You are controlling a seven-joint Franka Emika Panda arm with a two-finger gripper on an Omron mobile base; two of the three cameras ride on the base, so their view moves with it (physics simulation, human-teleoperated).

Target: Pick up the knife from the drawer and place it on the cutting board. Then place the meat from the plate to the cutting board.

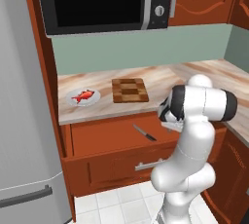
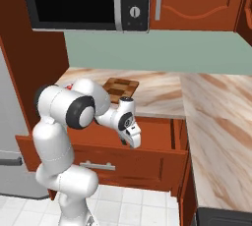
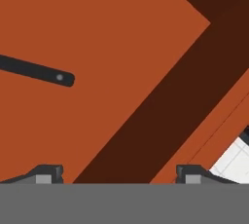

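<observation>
The gripper hangs over the open drawer, jaws spread wide and seemingly empty, touching nothing. The knife lies on the drawer floor beside it. Farther back, the cutting board is bare.
</observation>
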